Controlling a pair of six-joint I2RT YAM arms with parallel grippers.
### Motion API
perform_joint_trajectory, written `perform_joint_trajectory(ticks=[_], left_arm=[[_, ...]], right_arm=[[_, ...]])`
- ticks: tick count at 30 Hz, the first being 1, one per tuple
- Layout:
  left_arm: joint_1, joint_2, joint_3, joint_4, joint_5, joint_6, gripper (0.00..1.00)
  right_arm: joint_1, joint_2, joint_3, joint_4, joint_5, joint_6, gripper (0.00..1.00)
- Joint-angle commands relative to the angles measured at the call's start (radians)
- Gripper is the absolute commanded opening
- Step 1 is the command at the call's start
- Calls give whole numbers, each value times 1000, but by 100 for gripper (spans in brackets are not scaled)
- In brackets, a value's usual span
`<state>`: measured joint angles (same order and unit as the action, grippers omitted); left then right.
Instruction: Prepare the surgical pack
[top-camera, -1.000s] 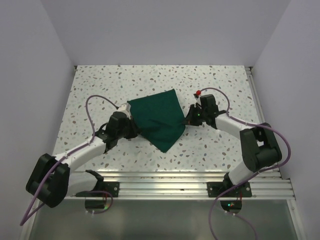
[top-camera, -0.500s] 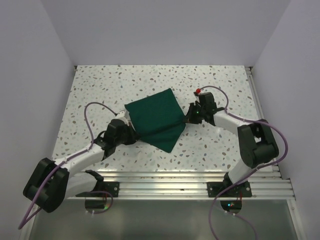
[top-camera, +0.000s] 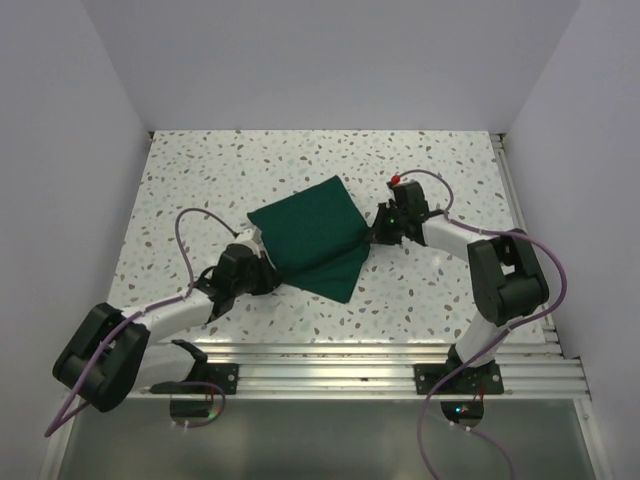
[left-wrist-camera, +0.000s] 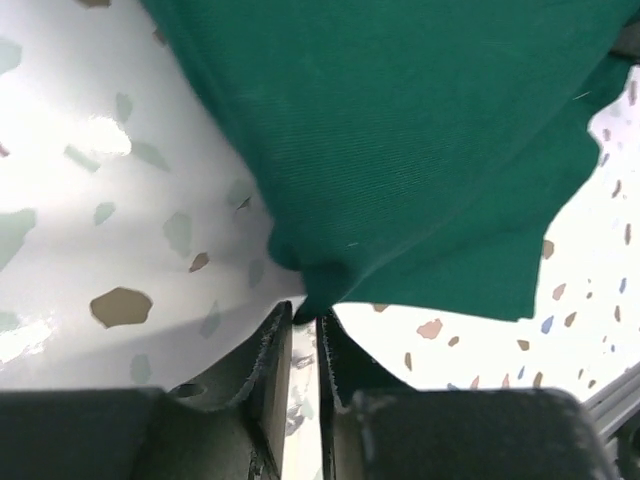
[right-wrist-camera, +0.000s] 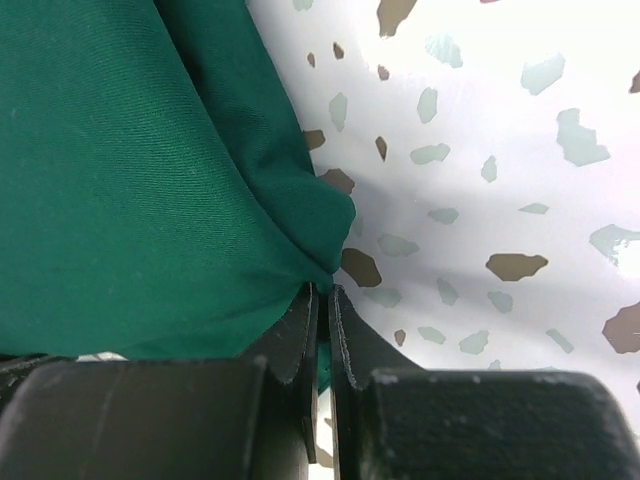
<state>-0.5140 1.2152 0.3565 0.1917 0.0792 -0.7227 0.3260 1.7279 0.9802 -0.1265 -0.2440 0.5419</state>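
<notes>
The green cloth (top-camera: 305, 240) lies on the table (top-camera: 200, 180). The right gripper (right-wrist-camera: 320, 295) pinches one corner tight; I cannot tell if the almost-closed left gripper (left-wrist-camera: 305, 315) holds its corner. A pull could slip the cloth free.

There is 1 dark green cloth (top-camera: 310, 240) in the middle of the frame. There are 2 arms: the left arm (top-camera: 165, 312) at the lower left and the right arm (top-camera: 455, 243) at the right. There is 1 speckled table (top-camera: 200, 170).

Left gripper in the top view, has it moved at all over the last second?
Yes. The left gripper has drawn back toward the metal rail at the table's near edge, pinching the green cloth.
</notes>
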Motion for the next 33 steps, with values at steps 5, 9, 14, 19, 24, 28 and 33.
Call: perform_joint_trajectory(ticks=[5, 9, 14, 19, 24, 28, 33], left_arm=[[-11, -22, -10, -81, -111, 52, 24], [-20, -45, -8, -97, -111, 46, 26], [-37, -193, 65, -263, -162, 58, 32], [-37, -224, 228, -418, -191, 118, 39], [-49, -97, 424, -445, -151, 213, 42], [-58, 39, 597, -477, -148, 304, 51], [-116, 182, 743, -453, -61, 430, 61]], right_arm=[[-18, 33, 86, -18, 141, 6, 0], [-19, 59, 110, -25, 149, 4, 7], [-19, 18, 126, -50, 170, -3, 20], [-19, -105, 98, -91, 213, -13, 34], [-18, -195, 45, -85, 204, -25, 50], [-15, -223, 26, -75, 149, -25, 48], [-4, -186, 17, -7, 52, -23, 31]])
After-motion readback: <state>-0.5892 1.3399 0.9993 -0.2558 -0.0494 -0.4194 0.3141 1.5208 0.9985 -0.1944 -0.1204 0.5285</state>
